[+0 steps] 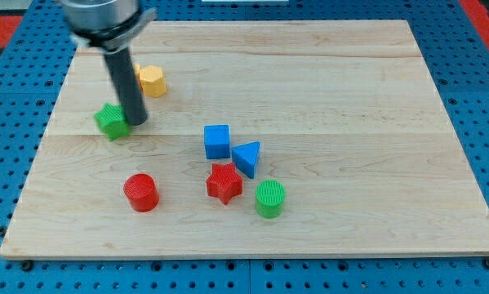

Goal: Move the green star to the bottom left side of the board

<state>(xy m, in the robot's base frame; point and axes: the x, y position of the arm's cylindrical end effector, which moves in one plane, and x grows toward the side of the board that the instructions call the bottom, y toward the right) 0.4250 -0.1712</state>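
Green cylinder (269, 198) nearest; green star (111, 121) against my tip (137, 122), its left.

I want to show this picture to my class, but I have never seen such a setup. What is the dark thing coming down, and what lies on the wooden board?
The dark thing is a robot arm's straight rod. It has no grasping tool and holds nothing; it only pushes. My tip sits against the view's right side of the green star. The single camera looks down on a wooden board. Also on it: a yellow block above the star, a red cylinder, a blue cube, a blue triangle, a red star and a green cylinder.
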